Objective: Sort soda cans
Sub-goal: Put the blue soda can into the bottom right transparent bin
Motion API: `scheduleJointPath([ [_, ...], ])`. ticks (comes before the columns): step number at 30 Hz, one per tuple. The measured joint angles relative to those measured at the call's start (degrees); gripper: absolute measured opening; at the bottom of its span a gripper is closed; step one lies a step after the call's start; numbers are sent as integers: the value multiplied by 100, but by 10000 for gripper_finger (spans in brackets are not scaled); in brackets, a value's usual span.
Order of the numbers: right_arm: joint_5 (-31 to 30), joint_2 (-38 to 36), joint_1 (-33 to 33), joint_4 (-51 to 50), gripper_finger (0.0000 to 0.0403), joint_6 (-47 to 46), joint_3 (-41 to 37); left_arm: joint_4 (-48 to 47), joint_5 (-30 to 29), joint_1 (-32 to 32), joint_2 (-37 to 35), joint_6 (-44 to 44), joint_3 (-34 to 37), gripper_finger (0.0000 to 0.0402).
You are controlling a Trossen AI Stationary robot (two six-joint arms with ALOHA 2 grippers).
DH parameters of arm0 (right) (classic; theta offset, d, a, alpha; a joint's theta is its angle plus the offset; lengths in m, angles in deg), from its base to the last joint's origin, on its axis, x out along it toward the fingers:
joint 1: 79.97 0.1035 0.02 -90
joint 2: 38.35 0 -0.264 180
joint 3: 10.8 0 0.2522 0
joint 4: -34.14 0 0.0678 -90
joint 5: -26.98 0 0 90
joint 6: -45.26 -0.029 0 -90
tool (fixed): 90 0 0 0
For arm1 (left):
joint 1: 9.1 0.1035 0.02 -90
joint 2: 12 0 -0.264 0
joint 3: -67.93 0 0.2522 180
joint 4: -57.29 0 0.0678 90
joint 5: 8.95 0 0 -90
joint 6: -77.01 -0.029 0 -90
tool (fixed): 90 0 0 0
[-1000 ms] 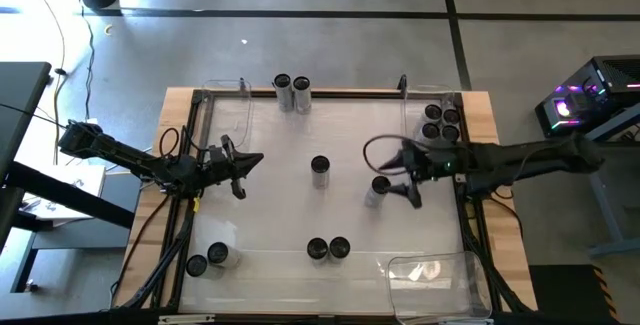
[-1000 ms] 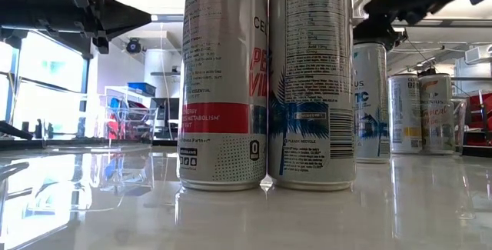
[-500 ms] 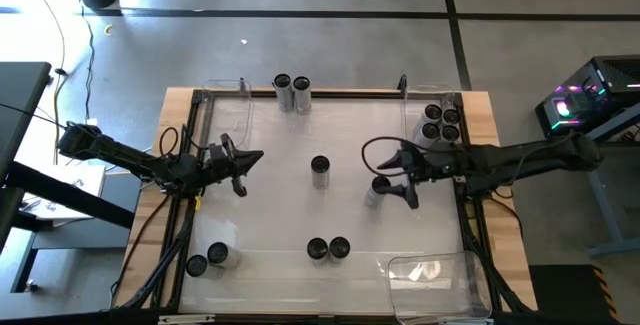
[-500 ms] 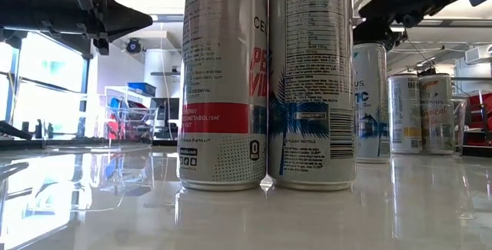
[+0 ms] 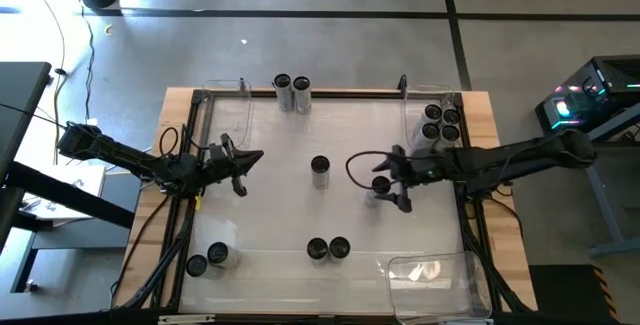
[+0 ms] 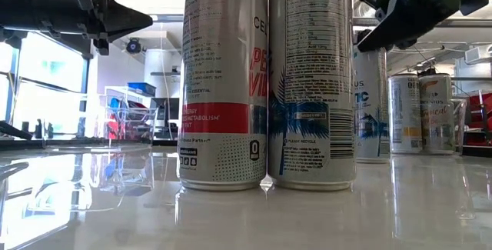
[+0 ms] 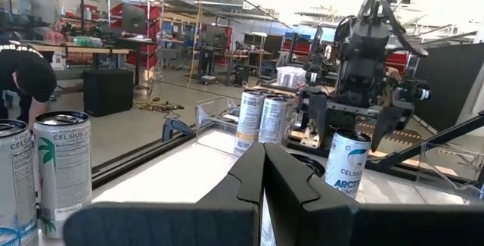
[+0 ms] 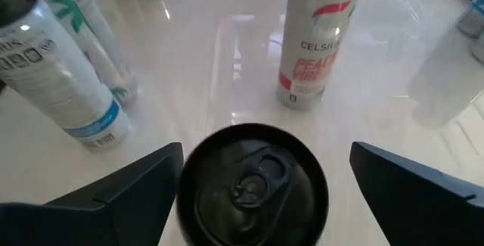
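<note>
My right gripper (image 5: 392,179) (image 8: 266,154) is open and slants down over a standing soda can (image 5: 380,187) (image 8: 253,189) right of the table's middle. One finger stands on each side of the can's dark top, and no touch shows. Out over the left part of the table, my left gripper (image 5: 246,161) (image 7: 265,185) is shut on nothing, well above the tabletop. Another can (image 5: 320,168) stands alone at the middle. Pairs of cans stand at the far edge (image 5: 292,89) and the near edge (image 5: 328,249).
A clear bin at the far right (image 5: 412,105) holds several cans (image 5: 441,122). Two cans (image 5: 207,259) stand at the near left. A clear bin (image 5: 470,265) lies at the near right corner. Bare tabletop lies between the middle can and my left gripper.
My right gripper has gone toward the table's left edge and sunk, so its fingers now stand on either side of the can's top. The can has not moved.
</note>
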Motion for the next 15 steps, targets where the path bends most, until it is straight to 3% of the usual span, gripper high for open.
scheduleJointPath([
  [6, 92, 221, 0, -2, 360, -43, 0, 0, 2, 0, 2, 2, 0, 0],
  [9, 100, 259, 0, 3, 321, -214, 0, 0, 2, 0, 2, 4, 0, 0],
  [13, 65, 224, 0, -159, 240, -697, 174, 0, 2, 0, 1, 5, 0, 0],
  [15, 28, 195, 6, -534, 237, -885, 562, 1, 1, 0, 1, 4, 0, 0],
])
